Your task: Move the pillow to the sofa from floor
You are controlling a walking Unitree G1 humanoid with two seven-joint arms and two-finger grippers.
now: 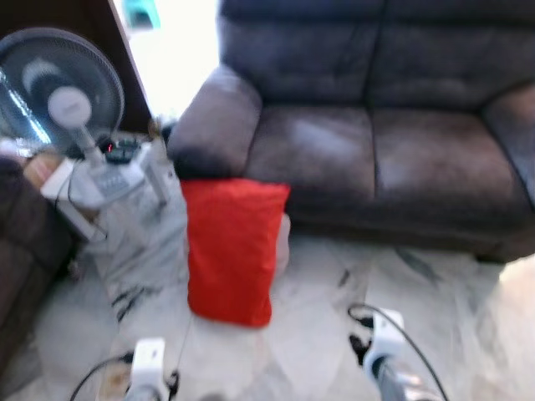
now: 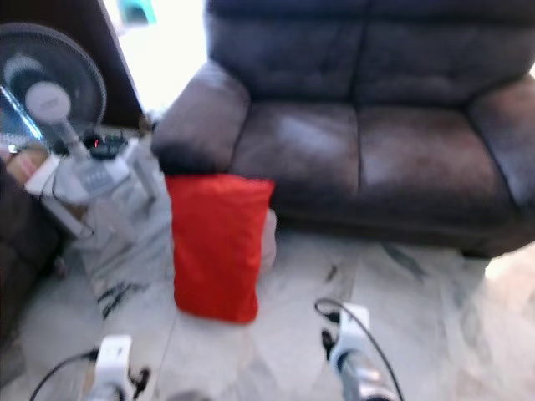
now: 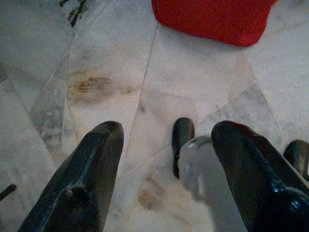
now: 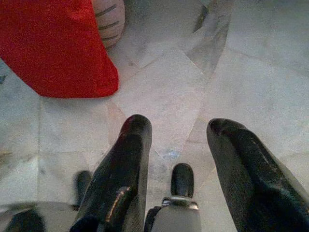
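Both our grippers hang low over the marble floor (image 1: 301,334), the left gripper (image 3: 166,145) and right gripper (image 4: 178,140) with fingers spread, holding nothing. Ahead, the red pillow (image 1: 232,251) stands upright on the floor against the sofa (image 1: 376,150) front, below its armrest, near a fan (image 1: 63,96).

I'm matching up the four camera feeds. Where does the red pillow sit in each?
Left eye: red pillow left of centre, upright against the sofa arm.
Right eye: pillow left of centre.
Left wrist: top edge, right of centre.
Right wrist: top-left corner.
Shared landmark: marble floor.
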